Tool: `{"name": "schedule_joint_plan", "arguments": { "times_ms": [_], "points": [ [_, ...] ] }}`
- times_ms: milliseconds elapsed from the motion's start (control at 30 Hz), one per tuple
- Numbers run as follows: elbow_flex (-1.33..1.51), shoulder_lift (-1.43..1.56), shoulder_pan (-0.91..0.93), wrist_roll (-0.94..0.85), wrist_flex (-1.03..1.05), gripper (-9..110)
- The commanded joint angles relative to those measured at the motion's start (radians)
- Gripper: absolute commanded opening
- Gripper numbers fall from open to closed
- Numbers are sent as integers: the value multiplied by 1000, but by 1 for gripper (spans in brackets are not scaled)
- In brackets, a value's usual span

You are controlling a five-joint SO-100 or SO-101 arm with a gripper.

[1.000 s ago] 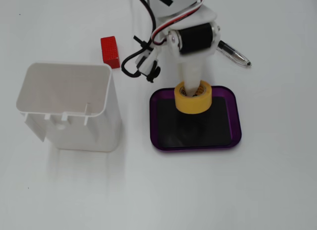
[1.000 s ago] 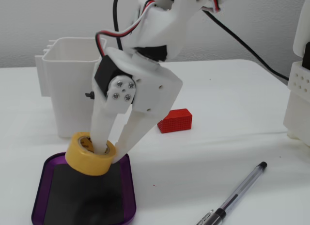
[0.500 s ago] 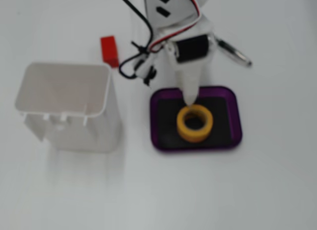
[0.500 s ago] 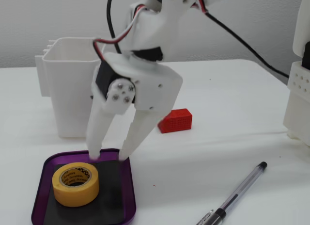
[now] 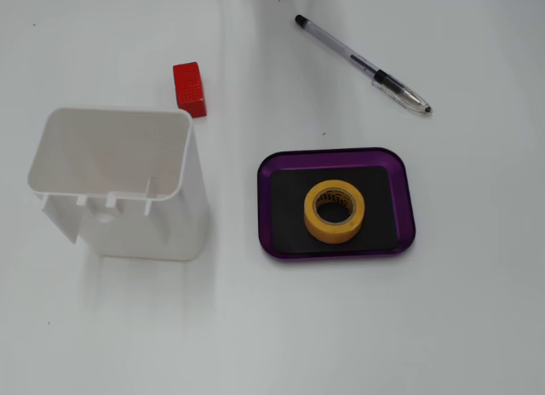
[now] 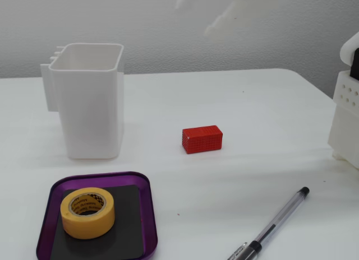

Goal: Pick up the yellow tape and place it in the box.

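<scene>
The yellow tape (image 5: 335, 211) lies flat on the black mat inside the purple box (image 5: 268, 209), at about the mat's middle. In the other fixed view the tape (image 6: 87, 212) sits in the box (image 6: 147, 215) at the lower left. Nothing touches the tape. A pale, motion-blurred shape (image 6: 235, 13) at the top of that fixed view looks like part of the arm, raised well above the table. Its fingers cannot be made out.
A tall white plastic bin (image 5: 119, 182) (image 6: 92, 100) stands beside the box. A red block (image 5: 190, 88) (image 6: 202, 139) lies behind it. A clear pen (image 5: 362, 65) (image 6: 275, 223) lies on the white table. The robot's white base (image 6: 345, 114) stands at the right edge.
</scene>
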Motion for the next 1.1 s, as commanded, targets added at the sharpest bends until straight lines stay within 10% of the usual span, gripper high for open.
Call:
{"name": "schedule_joint_plan", "arguments": {
  "times_ms": [0,467,1067],
  "points": [
    [209,239,-3,2,6,11],
    [893,953,32,9,6,11],
    [1158,930,75,198,-8,-1]
  ]
}}
